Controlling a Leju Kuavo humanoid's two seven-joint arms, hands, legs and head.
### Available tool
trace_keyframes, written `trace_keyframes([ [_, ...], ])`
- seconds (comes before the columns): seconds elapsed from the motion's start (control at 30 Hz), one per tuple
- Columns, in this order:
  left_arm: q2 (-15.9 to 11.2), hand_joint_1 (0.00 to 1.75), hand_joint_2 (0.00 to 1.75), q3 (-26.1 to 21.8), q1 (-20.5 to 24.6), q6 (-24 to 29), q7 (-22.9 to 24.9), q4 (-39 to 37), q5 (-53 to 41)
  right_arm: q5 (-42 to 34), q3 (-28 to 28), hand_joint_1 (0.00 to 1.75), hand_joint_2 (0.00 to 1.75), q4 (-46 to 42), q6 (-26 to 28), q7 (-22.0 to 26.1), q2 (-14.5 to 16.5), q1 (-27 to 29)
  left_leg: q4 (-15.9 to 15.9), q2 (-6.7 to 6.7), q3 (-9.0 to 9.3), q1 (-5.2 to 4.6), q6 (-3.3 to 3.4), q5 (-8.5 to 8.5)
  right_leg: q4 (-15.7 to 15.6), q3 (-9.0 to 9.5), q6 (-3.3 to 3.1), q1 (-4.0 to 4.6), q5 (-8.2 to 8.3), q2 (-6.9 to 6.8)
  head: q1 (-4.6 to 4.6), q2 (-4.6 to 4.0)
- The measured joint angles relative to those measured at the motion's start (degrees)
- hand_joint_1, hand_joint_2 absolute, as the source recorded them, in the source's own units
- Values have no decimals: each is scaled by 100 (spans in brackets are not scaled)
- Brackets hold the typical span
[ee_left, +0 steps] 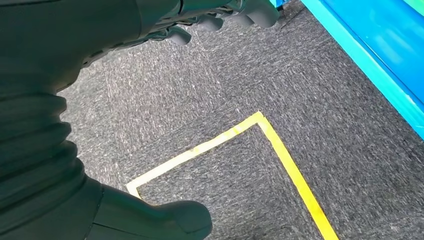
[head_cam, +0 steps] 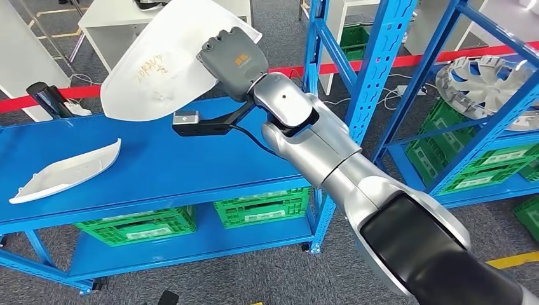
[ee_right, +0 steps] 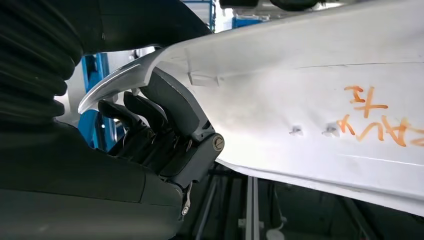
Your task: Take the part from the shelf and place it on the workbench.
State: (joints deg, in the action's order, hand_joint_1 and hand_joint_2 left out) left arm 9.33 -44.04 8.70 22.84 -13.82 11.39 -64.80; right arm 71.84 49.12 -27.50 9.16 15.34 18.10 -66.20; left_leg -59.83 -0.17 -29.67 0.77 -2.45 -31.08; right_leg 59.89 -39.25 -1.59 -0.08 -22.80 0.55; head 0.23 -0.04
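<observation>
Grey carpet floor (ee_left: 200, 100) with yellow tape (ee_left: 280, 150); blue shelving racks (head_cam: 388, 57) hold green crates (head_cam: 260, 206).

White part (head_cam: 156, 67): smooth matt plastic, faintly dusty, orange marker scrawl on the face. Second white part (head_cam: 67, 170): same smooth plastic, slight sheen. Right hand (head_cam: 234, 60): matt grey plastic shell; dark fingers (ee_right: 145, 112) semi-gloss with metal screw heads. Right arm (head_cam: 324, 149): brushed silver metal, satin; glossy black cover lower down. Table (head_cam: 165, 165): blue painted metal, smooth and glossy. Crates (head_cam: 264, 206): green ribbed plastic. Floor (ee_left: 200, 90): rough grey carpet, yellow tape (ee_left: 285, 160) smooth.
</observation>
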Motion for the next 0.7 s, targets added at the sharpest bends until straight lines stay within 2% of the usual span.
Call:
trace_keyframes([
  [0.03, -5, 0, 175, -4, 12, 4, 2, 0, 1, 1, 1, 175, 175, -23, 26, 19, 2, 1, 130, -4, 59, -22, 16, 20, -5, -9, 31, 1, 38, -3, -1, 0],
  [0.07, -8, 0, 175, -10, 17, 8, -1, 0, 3, 2, 2, 175, 175, -41, 48, 38, 5, 4, 135, -8, 38, -37, 30, 57, -20, -13, 66, 1, 77, -6, -1, 0],
  [0.13, -4, 0, 175, -27, 19, 16, -10, -2, 15, 10, 4, 175, 175, -68, 85, 60, 7, 16, 173, 1, -38, -16, 106, 145, -24, -49, 136, 3, 98, -8, -3, 0],
  [0.17, -4, 0, 175, -36, 19, 22, -16, -2, 24, 16, 5, 175, 175, -83, 101, 62, 6, 22, 190, 12, -80, 1, 153, 207, 51, -98, 171, 1, -16, -11, 2, 0],
  [0.2, -4, 0, 175, -41, 19, 28, -21, -2, 31, 23, 7, 175, 175, -98, 114, 63, 4, 26, 206, 25, -135, 19, 194, 276, 236, -173, 205, -5, -233, -13, 7, 0],
  [0.27, -8, 0, 175, -48, 16, 38, -25, -2, 39, 34, 13, 175, 175, -123, 125, 62, 4, 37, 204, 36, -274, 22, 233, 396, 889, -341, 261, -31, -809, -21, 19, 0],
  [0.3, -8, 0, 175, -54, 13, 39, -26, -3, 39, 39, 17, 175, 175, -129, 126, 62, 4, 50, 199, 39, -349, 22, 233, 451, 1216, -390, 279, -41, -991, -22, 20, 0],
  [0.33, -8, 0, 175, -62, 10, 39, -26, -4, 39, 43, 21, 175, 175, -129, 127, 61, 4, 67, 189, 40, -422, 23, 227, 503, 1427, -383, 291, -46, -1044, -23, 21, 0],
  [0.37, -8, 0, 175, -71, 9, 39, -26, -4, 40, 45, 24, 175, 175, -132, 127, 61, 4, 85, 174, 41, -495, 24, 218, 550, 1459, -294, 295, -50, -977, -25, 22, 0],
  [0.4, -8, 0, 175, -77, 9, 39, -26, -5, 43, 46, 26, 175, 175, -139, 127, 61, 5, 100, 154, 42, -566, 25, 203, 591, 1297, -113, 290, -54, -845, -27, 22, 0],
  [0.43, -8, 0, 175, -79, 9, 39, -26, -5, 45, 46, 26, 175, 175, -154, 127, 61, 9, 108, 126, 42, -631, 26, 184, 627, 979, 149, 278, -55, -732, -29, 24, 0],
  [0.5, -7, 0, 175, -79, 10, 39, -26, -5, 47, 47, 26, 175, 175, -201, 126, 64, 27, 108, 79, 43, -731, 18, 123, 690, 285, 633, 216, -31, -703, -24, 21, 0],
  [0.53, -7, 0, 175, -80, 12, 40, -27, -4, 46, 50, 26, 175, 175, -221, 124, 68, 37, 103, 68, 44, -755, 13, 84, 722, 81, 752, 175, -17, -741, -20, 21, 0],
  [0.57, -7, 0, 175, -80, 13, 40, -28, -5, 44, 54, 26, 175, 175, -234, 121, 74, 43, 101, 73, 45, -768, 13, 43, 760, 5, 776, 130, 2, -765, -16, 22, 0],
  [0.63, -13, 0, 175, -81, 10, 42, -30, -6, 38, 61, 26, 175, 175, -240, 113, 90, 47, 101, 89, 37, -785, 28, -38, 808, -22, 726, 32, 4, -683, -24, 30, 0],
  [0.67, -20, 0, 175, -82, 7, 42, -31, -7, 36, 61, 26, 175, 175, -244, 113, 102, 50, 103, 43, 32, -820, 34, -69, 736, -41, 693, -16, -1, -625, -32, 28, 0],
  [0.7, -26, 0, 175, -83, 5, 42, -34, -7, 34, 59, 26, 175, 175, -251, 116, 120, 54, 104, -97, 27, -878, 37, -95, 570, -63, 648, -59, -12, -560, -40, 25, 0],
])
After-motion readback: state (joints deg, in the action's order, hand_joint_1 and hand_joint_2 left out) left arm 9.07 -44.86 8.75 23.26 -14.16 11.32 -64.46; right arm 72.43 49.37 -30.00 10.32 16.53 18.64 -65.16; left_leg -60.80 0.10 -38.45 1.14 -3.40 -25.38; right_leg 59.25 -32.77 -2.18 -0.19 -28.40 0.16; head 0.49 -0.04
